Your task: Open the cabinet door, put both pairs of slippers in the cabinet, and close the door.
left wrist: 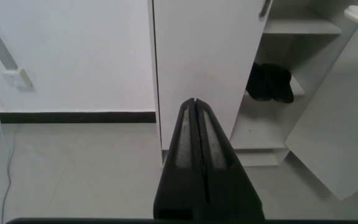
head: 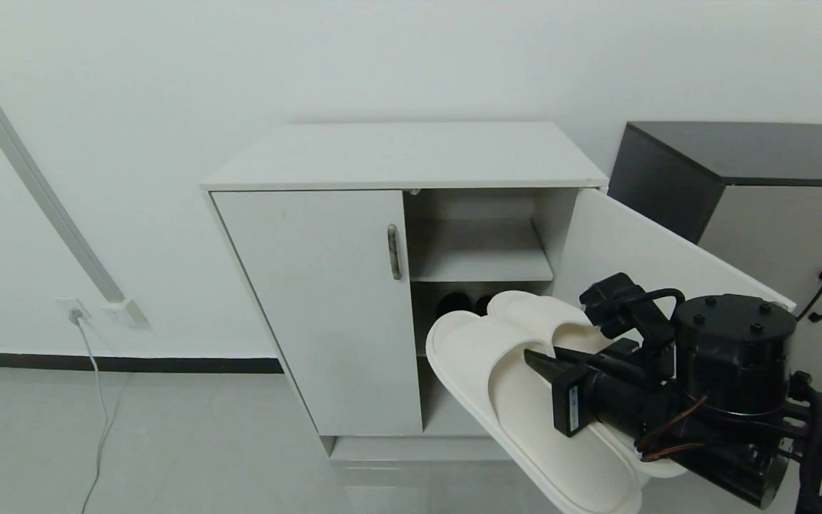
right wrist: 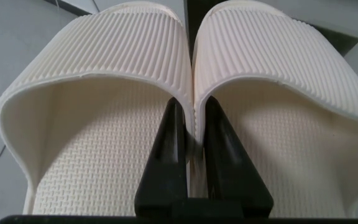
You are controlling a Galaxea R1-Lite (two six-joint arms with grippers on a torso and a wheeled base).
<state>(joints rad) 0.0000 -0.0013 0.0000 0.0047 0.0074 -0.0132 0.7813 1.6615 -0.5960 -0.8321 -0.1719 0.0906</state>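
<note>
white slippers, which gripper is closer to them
Right. The right gripper clamps the white slippers, pinching their inner edges together before the open cabinet. The left gripper is closed and empty, apart from them, facing the closed left door.

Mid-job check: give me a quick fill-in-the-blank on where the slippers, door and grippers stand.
The right gripper pinches ____ of the white slippers.
The right door stands ____.
The black slippers sit ____ the cabinet.
The left gripper is shut, holding ____.
Missing words: both; open; inside; nothing.
</note>
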